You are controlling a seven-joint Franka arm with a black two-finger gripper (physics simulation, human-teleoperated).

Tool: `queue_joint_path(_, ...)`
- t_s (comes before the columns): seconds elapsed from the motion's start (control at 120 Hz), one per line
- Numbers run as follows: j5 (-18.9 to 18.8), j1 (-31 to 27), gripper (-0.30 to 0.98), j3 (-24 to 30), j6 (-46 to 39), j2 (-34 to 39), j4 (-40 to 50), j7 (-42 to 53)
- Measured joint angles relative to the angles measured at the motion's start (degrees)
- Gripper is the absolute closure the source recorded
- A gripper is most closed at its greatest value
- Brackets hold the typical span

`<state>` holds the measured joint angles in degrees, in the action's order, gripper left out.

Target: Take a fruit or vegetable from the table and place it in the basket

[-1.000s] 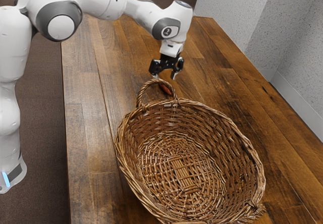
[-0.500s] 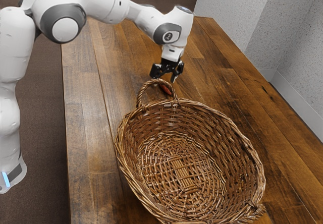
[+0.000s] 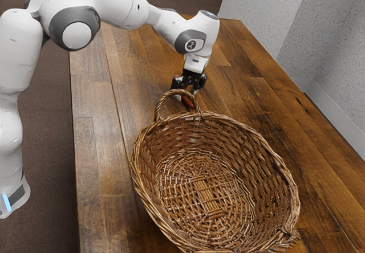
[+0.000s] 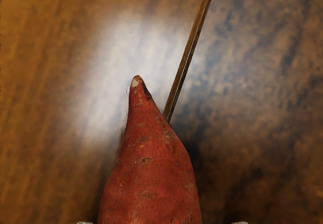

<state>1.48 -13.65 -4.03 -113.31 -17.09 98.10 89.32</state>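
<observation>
The red, rough-skinned sweet potato (image 3: 187, 101) lies on the brown wooden desk (image 3: 97, 167), just outside the large oval basket of woven brown wicker (image 3: 140, 176), between eleven and twelve o'clock from the basket's middle as the exterior view shows it. In that view it is seen through the loop of the arched wicker handle (image 3: 161, 102), which stands at the basket's eleven o'clock. The white and grey arm (image 3: 120, 5) reaches in from the exterior view's ten o'clock, its base near eight o'clock, and its hand points down over the sweet potato. The black two-finger end effector (image 3: 188, 95) is open, its fingers set wider apart than the sweet potato is thick, and it has hold of nothing. In the wrist view the sweet potato runs out from between the two pale fingertips (image 4: 239, 222), with a gap of desk beside it on either side, and narrows to a pointed, brownish tip. A dark, narrow seam (image 4: 187, 57) in the desk slants away from one flank of the sweet potato, near that tip. A speckled grey wall (image 3: 268, 19) rises beyond the desk at one o'clock in the exterior view, and brown carpet (image 3: 48, 150) spreads below the desk toward nine o'clock.
</observation>
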Motion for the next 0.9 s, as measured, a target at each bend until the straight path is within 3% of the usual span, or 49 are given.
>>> queue_joint_path(0.125,0.3,0.0,0.53,0.1,-0.1,0.1,-0.3,-0.4)
queue_joint_path(0.425,0.9,-0.1,0.56,0.0,0.1,2.9,-0.5,-1.9)
queue_joint_path(0.683,0.8,-0.2,0.55,0.4,4.2,12.1,-2.6,-3.4)
queue_joint_path(0.9,-1.0,-3.2,0.54,6.7,9.7,15.5,-7.3,-5.2)
